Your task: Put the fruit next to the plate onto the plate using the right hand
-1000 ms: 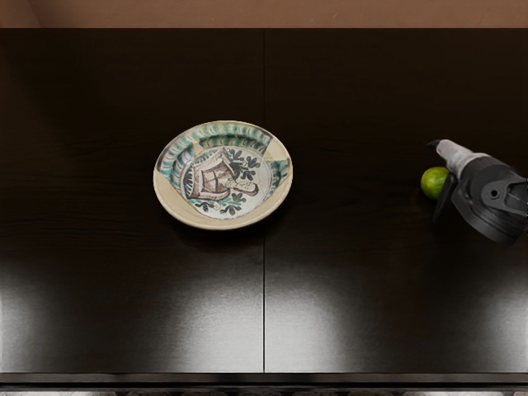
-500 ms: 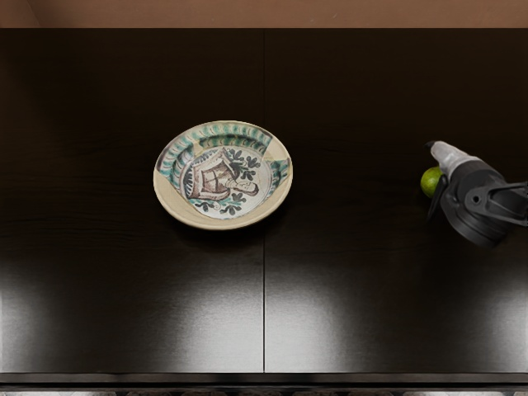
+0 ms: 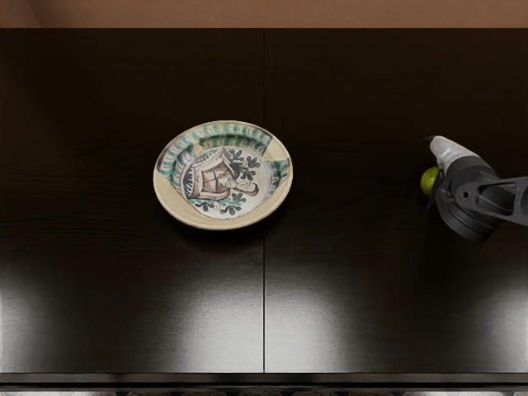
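Fingers (image 3: 450, 152) of the right hand (image 3: 469, 198) look spread apart. One pale finger sticks out straight, just above the lime (image 3: 429, 180). A dark one seems to curve under the lime, but it is hard to see against the dark table (image 3: 346, 272). I do not see them squeezing anything yet.

Only a small bit of the little green lime shows. It sits on the table at the far right, right against the front of the hand. The rest of it is hidden behind the hand. It seems to lie in the gap between the pale finger and the dark one, close to the palm.

I think the lime will be light and firm. It is round and smooth, so it could roll away or pop out if it is pinched on one side only. The best hold is across its middle, with fingers on two sides facing each other, and a soft squeeze.

Over on the left, well apart from the lime, the plate (image 3: 162, 177) sits with painted green and brown shapes and nothing in it. So the lime has to be carried a long way across the table, and a loose hold could drop it. The left arm does not show.
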Robot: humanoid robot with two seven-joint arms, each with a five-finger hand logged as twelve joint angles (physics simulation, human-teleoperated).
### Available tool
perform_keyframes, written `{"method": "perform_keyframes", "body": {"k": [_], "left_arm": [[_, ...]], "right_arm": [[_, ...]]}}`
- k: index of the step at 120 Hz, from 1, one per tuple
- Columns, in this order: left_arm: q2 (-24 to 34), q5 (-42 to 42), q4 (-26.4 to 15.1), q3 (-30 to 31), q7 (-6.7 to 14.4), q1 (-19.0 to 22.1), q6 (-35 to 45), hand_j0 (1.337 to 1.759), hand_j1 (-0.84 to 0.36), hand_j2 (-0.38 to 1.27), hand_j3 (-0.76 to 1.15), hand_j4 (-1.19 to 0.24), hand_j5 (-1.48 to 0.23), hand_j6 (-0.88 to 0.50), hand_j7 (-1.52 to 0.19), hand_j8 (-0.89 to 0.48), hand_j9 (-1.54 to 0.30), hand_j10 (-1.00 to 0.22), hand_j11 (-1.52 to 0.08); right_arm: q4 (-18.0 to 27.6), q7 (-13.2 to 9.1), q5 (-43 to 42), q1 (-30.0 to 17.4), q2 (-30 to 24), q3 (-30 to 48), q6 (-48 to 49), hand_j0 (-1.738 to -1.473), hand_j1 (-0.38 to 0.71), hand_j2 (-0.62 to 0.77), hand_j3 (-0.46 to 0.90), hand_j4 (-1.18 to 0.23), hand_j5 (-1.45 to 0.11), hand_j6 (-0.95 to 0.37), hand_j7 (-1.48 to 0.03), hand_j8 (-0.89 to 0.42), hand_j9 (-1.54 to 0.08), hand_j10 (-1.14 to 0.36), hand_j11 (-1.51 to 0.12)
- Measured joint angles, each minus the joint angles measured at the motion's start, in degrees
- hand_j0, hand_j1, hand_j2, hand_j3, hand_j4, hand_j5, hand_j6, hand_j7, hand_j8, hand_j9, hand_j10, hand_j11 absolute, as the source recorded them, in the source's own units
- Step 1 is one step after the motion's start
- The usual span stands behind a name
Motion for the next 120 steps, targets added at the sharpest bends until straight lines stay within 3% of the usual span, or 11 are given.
{"method": "perform_keyframes", "body": {"k": [42,120], "left_arm": [[0.0,0.0,0.0,0.1,0.0,-0.8,0.0,1.658,0.34,0.00,0.00,-0.01,-0.01,-0.01,-0.01,-0.01,-0.01,-0.01,-0.01],[0.0,0.1,0.0,0.0,0.0,-0.8,0.0,1.658,0.34,0.00,0.00,-0.01,-0.01,-0.01,-0.01,-0.01,-0.01,-0.01,-0.01]], "right_arm": [[-0.1,0.0,0.7,0.0,-1.7,-0.8,0.1,-1.658,-0.22,-0.02,0.00,-0.11,-0.15,-0.12,-0.15,-0.12,-0.15,-0.11,-0.15],[-0.1,0.0,1.0,-0.4,-2.0,-0.9,0.1,-1.658,0.02,-0.06,0.00,-0.31,-0.40,-0.31,-0.40,-0.31,-0.40,-0.31,-0.40]]}}
